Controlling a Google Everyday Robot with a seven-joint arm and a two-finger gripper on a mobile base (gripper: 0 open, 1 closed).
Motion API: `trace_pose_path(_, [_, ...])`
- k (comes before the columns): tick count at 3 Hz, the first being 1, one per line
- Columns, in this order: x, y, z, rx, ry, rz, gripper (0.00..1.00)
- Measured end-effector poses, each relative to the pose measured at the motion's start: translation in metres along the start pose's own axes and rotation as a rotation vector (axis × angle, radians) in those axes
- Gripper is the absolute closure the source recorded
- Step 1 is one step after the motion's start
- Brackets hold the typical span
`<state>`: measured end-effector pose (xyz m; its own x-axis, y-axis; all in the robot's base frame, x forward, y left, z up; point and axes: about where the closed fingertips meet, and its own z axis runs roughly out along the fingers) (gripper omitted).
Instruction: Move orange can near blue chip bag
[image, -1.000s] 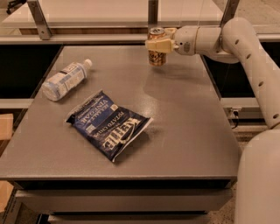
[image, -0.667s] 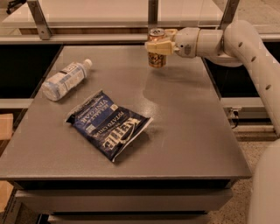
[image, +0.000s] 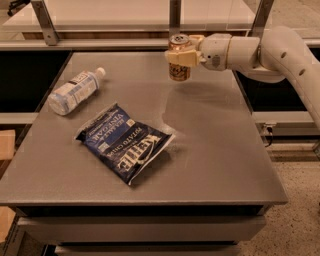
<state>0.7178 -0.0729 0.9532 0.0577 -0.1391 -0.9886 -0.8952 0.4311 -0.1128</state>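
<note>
The orange can (image: 179, 67) is upright at the far right part of the grey table (image: 220, 150), with its silver top showing. My gripper (image: 180, 56) reaches in from the right and is shut on the orange can around its upper half. The can looks lifted a little off the table. The blue chip bag (image: 125, 142) lies flat in the middle-left of the table, well in front of and to the left of the can.
A clear plastic water bottle (image: 74, 91) lies on its side at the table's left. My white arm (image: 270, 50) spans the far right edge. Metal posts (image: 174, 17) stand behind the table.
The arm has shifted slightly and the can with it; the can now looks a little higher off the table. The bag and bottle have not moved.
</note>
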Motion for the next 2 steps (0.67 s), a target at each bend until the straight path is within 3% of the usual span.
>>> trace_pose_path(2, [-0.019,0.026,-0.013,0.04,0.042,-0.03,1.0])
